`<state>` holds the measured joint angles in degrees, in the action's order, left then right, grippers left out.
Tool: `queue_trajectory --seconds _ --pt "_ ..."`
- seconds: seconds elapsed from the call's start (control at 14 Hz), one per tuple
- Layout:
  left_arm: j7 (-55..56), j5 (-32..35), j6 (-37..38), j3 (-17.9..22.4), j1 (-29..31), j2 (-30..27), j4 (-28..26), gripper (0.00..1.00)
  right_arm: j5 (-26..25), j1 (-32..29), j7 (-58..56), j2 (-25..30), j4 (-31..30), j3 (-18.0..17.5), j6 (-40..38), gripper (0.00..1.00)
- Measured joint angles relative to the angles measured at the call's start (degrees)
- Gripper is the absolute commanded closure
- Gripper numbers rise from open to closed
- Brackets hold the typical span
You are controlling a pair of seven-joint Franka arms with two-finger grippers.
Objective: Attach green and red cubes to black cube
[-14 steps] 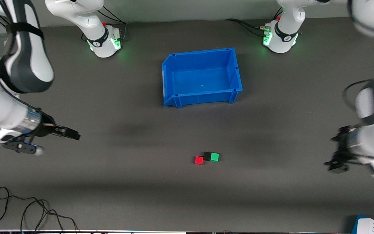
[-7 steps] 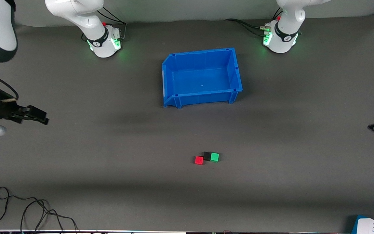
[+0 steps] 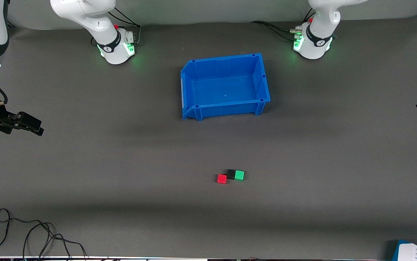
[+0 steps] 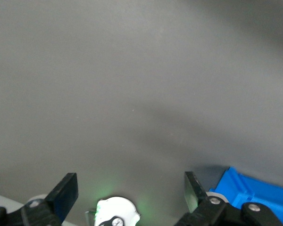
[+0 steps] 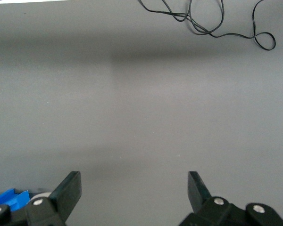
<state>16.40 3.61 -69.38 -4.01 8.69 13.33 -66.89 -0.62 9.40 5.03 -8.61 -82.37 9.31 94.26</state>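
On mat [image 3: 121, 163]: 3-cube row [image 3: 231, 175], lengthwise.

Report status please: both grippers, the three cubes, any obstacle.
Left gripper open, at the left arm's table end. Right gripper open, at the right arm's end. Red cube, black cube, green cube joined in a row on the mat. No obstacle near.
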Motion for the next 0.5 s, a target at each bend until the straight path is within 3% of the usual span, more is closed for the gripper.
queue_trajectory --seconds 0.5 --pt "-6.94 -0.09 -0.29 -3.31 -0.4 0.02 0.0 0.0 0.05 -0.06 -0.78 -0.3 0.76 0.04 -1.67 0.0"
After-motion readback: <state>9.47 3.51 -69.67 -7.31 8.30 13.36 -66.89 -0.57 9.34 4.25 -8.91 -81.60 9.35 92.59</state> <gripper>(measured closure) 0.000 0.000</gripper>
